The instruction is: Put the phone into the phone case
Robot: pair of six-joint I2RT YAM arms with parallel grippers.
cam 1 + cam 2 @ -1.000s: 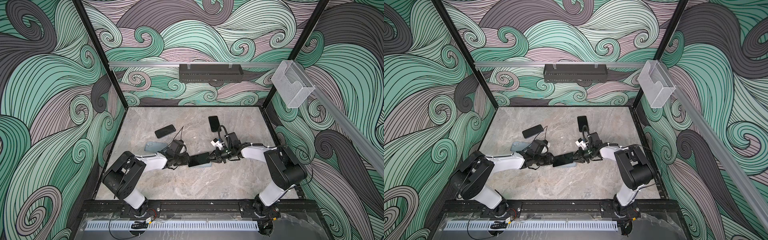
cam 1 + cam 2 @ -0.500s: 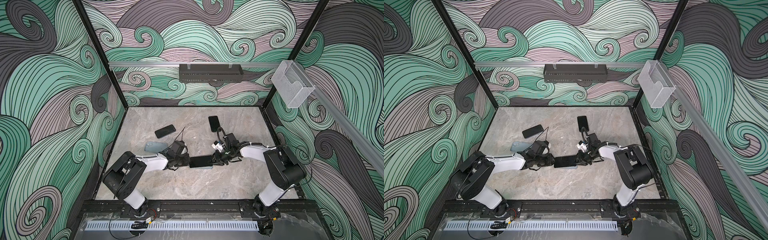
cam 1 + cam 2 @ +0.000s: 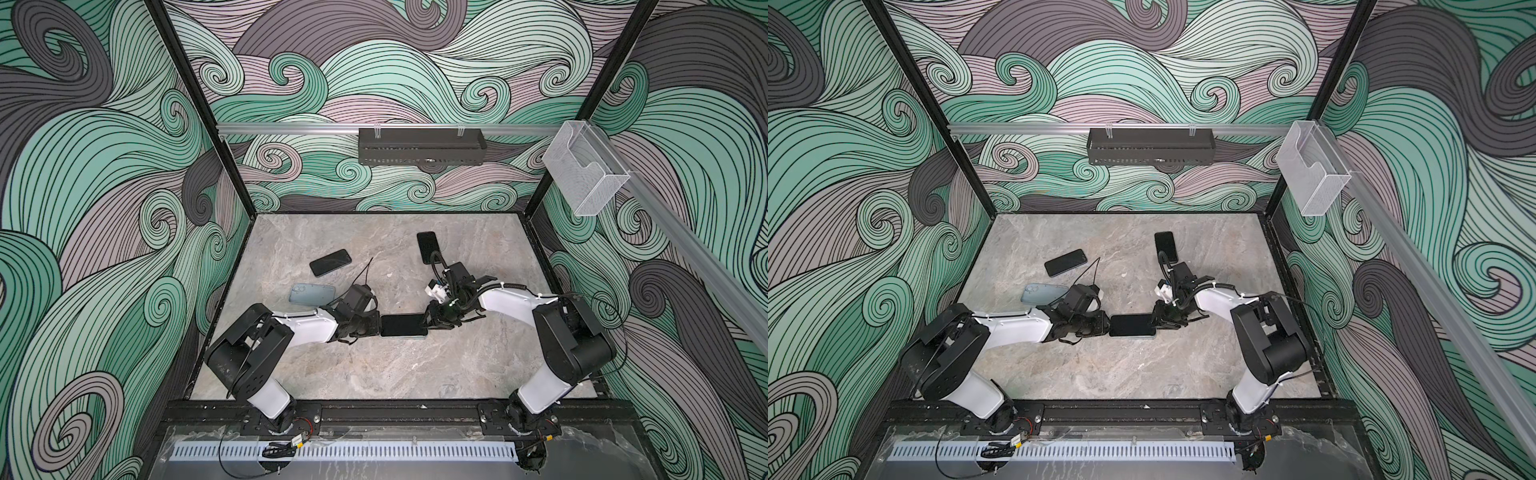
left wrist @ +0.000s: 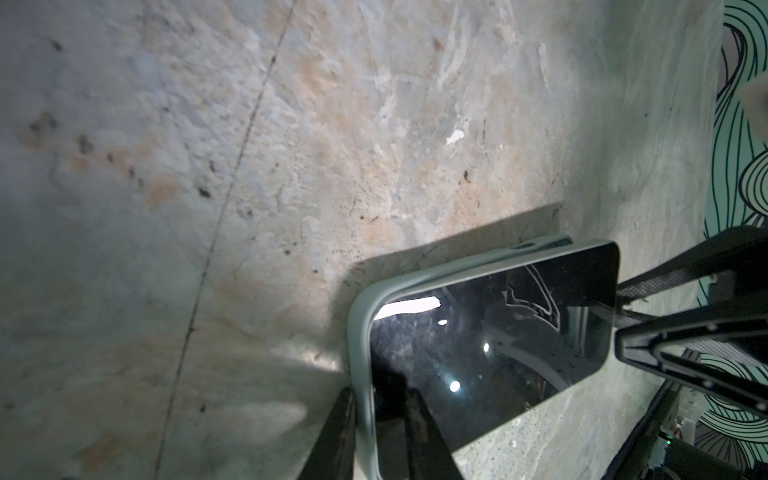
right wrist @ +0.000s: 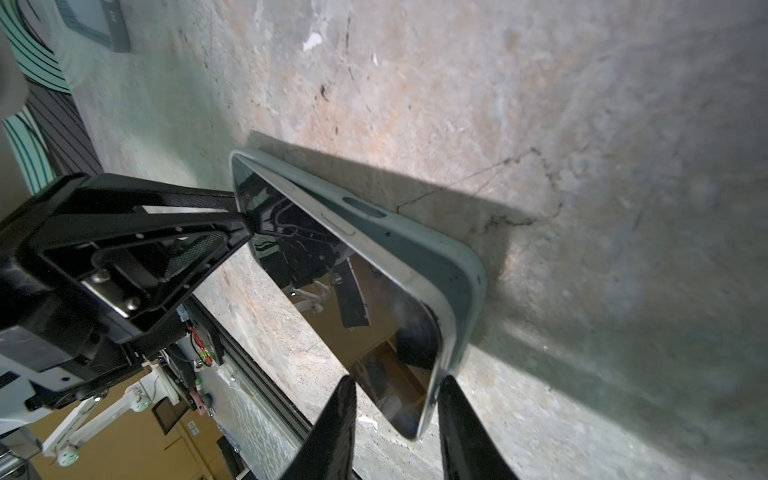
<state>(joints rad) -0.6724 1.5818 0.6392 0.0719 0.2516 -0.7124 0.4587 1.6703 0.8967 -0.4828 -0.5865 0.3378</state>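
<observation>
The phone (image 3: pixel 403 325) lies half seated in the phone case (image 4: pixel 358 332), with one long side above the rim. I judge it stiff, slippery and fragile, so better to hold it by the short ends. At one end of the case the left gripper (image 4: pixel 376 399) pinches the rim. At the opposite end the right gripper (image 5: pixel 397 380) stands a little spread. A second ago it was pressed together, and the phone lay more crooked.

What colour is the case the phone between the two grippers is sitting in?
Pale grey-green. The case shows best in the right wrist view.
</observation>
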